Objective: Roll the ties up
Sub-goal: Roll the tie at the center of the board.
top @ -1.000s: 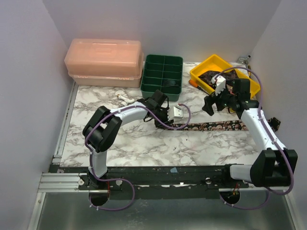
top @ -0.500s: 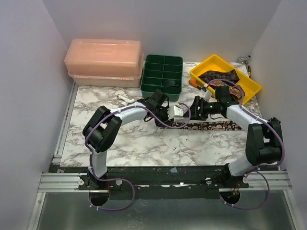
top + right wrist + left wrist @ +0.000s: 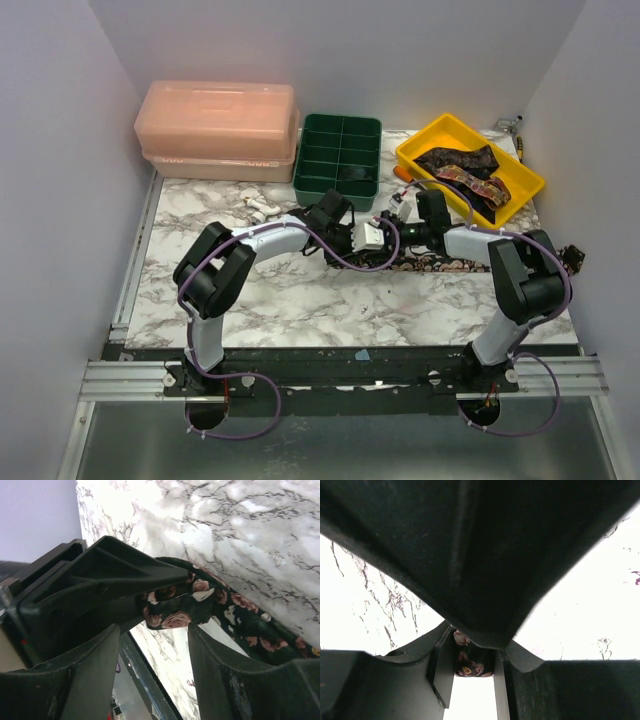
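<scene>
Pinching the end of the tie [image 3: 469,661], the left gripper [image 3: 472,652] has its jaws pressed on dark cloth printed with pink and tan roses. The right gripper [image 3: 152,630] is spread, its fingers [image 3: 85,680] on either side of that same end. Only the right wrist view shows the rose print clearly. The top view shows the rest of the tie lying flat just in front of the green tray [image 3: 340,119], running rightward. Other ties [image 3: 465,170] lie in a yellow bin [image 3: 420,137] right of the tray.
</scene>
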`<state>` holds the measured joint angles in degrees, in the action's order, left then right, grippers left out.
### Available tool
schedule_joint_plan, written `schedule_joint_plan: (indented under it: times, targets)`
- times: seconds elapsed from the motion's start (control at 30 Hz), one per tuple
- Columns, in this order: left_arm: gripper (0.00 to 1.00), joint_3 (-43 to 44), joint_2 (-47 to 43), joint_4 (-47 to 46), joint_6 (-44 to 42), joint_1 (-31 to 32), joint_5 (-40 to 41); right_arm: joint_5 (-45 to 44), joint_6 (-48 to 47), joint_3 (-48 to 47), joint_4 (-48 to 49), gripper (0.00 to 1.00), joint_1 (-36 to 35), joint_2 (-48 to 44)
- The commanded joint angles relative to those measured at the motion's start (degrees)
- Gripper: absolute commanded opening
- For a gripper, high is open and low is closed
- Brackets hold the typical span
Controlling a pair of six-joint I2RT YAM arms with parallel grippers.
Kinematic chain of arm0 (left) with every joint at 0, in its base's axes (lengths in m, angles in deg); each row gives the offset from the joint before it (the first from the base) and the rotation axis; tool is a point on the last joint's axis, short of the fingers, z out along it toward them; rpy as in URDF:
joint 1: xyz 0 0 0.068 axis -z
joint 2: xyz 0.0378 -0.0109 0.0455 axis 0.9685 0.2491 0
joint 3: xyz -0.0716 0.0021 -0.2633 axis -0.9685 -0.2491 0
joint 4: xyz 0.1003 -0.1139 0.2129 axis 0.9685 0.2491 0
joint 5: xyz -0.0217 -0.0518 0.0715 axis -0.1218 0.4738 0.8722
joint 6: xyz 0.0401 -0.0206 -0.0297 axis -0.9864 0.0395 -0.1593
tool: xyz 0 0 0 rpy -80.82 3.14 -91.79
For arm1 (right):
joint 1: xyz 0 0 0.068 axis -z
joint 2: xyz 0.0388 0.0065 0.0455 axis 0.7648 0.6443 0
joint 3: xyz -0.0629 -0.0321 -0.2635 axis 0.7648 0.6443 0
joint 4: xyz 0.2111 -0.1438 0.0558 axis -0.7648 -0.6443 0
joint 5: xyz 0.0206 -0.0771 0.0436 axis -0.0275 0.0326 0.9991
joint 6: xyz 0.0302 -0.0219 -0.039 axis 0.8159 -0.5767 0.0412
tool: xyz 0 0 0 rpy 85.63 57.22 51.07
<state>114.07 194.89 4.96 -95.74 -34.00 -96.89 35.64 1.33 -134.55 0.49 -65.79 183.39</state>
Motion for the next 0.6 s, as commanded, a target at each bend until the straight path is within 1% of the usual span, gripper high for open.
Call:
schedule_joint_plan:
  times: [0.0, 0.07, 0.17, 0.23, 0.4, 0.43, 0.47, 0.5, 0.57]
  targets:
    - [0.34, 0.6, 1.1, 0.8, -0.5, 0.4, 1.2, 0.4, 3.6, -0.6, 6.9, 0.58, -0.6, 3.3]
    - [0.34, 1.1, 1.4, 1.2, -0.4, 0.4, 1.3, 0.5, 4.9, -0.8, 9.0, 0.56, -1.3, 3.9]
    - [0.34, 1.6, 1.7, 1.8, -0.4, 0.4, 1.4, 0.5, 4.6, -1.5, 8.9, 0.5, -2.0, 5.2]
    - [0.34, 2.1, 2.0, 2.2, -0.3, 0.4, 1.5, 0.2, 2.2, -2.3, 7.1, 0.43, -2.0, 6.2]
    - [0.36, 3.0, 2.4, 3.3, -0.2, 0.4, 1.2, -0.8, -4.9, -6.1, -1.3, 0.35, -2.0, 10.0]
    - [0.36, 3.1, 2.4, 3.4, -0.2, 0.4, 1.2, -1.1, -5.3, -6.4, -2.0, 0.32, -2.0, 10.4]
    - [0.36, 3.1, 2.5, 3.5, -0.3, 0.4, 1.1, -1.2, -6.0, -6.8, -2.3, 0.26, -2.0, 10.7]
    - [0.37, 3.2, 2.5, 3.7, -0.3, 0.3, 1.0, -1.5, -6.9, -7.2, -3.1, 0.19, -2.0, 11.0]
    - [0.42, 3.6, 2.5, 3.9, 0.1, 0.1, 0.8, -2.4, -9.5, -7.9, -5.2, 0.03, -2.0, 11.4]
